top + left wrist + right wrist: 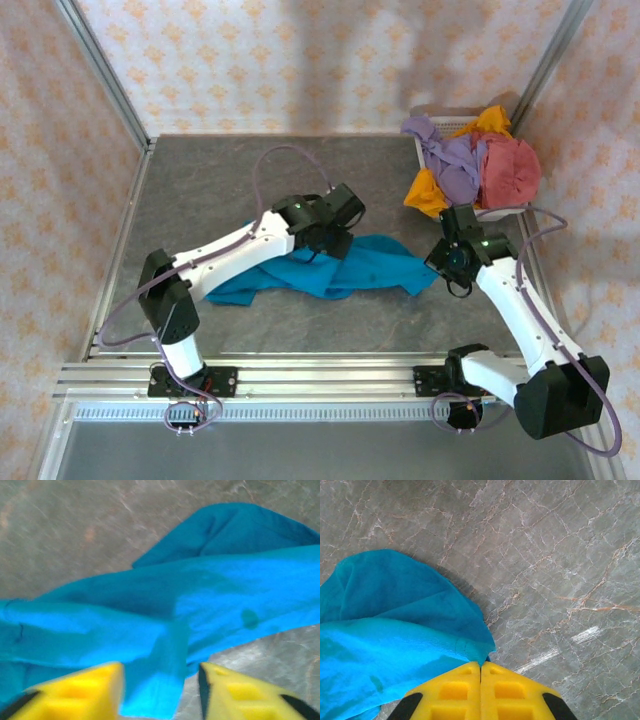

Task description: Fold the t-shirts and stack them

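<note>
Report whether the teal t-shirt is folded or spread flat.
Neither: the teal t-shirt lies bunched in a wrinkled strip across the table, layers overlapping unevenly.

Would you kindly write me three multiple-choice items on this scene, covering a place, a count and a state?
1. Where does the teal t-shirt lie? A on the floor; B on the table; C over an arm's base.
2. How many shirt colours are in the basket? A one; B five; C three.
3. How is the right gripper? A shut; B wide open; C half open.
Answers: 1 B, it spreads over the grey top; 2 C, purple shirt, orange shirt and red shirt; 3 A, its fingers meet, pinching the teal t-shirt's edge.
</note>
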Tool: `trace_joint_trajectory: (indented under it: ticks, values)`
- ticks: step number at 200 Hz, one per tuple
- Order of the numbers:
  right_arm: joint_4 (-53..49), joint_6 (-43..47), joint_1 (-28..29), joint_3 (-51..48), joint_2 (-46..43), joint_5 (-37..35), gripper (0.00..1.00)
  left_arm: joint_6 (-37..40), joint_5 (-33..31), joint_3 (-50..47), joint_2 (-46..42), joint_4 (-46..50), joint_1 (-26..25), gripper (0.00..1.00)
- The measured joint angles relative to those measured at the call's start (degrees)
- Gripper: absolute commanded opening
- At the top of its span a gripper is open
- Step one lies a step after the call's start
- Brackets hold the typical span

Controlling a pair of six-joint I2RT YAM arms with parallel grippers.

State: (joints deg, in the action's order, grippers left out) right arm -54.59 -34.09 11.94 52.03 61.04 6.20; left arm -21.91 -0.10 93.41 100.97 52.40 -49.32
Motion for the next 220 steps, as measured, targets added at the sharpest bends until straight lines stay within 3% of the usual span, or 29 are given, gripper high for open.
trace_joint_trajectory:
  ticks: [75, 154, 220]
  values:
    - [3.21, 0.04, -0.68, -0.42, 1.92, 1.31, 0.00, 2.36, -2.75, 1.62, 0.90, 3.45, -1.14, 0.45]
    - [4.13, 0.39, -1.70, -1.16, 3.54, 2.54, 0.00, 5.64, -4.24, 12.13, 21.22, 10.49, -5.84, 0.42]
    - [4.44, 0.74, -2.03, -2.32, 3.54, 2.84, 0.00, 5.97, -4.61, 12.52, 23.04, 13.07, -6.58, 0.39]
